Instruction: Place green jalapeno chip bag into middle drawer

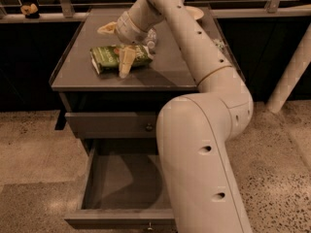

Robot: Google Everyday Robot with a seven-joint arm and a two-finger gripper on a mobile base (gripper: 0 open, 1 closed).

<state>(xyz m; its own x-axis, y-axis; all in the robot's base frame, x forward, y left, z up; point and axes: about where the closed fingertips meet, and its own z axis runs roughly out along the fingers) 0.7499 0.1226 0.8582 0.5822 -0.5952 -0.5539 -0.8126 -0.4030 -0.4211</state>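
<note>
The gripper [116, 45], fingers spread wide, hangs over the bag [105, 57] lying beneath it on the cabinet top [167, 69], the open drawer [116, 188] well below.

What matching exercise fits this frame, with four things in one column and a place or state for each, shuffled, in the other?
Things:
1. olive-green foil chip bag
2. wide grey-brown lower drawer
3. grey-brown upper drawer front with a round knob
4. two-finger hand

Places or states:
A. pulled out
B. pushed shut
C. lying flat on the grey cabinet top
D. open, its fingers spread over the bag

Pairs: 1-C, 2-A, 3-B, 4-D
</note>
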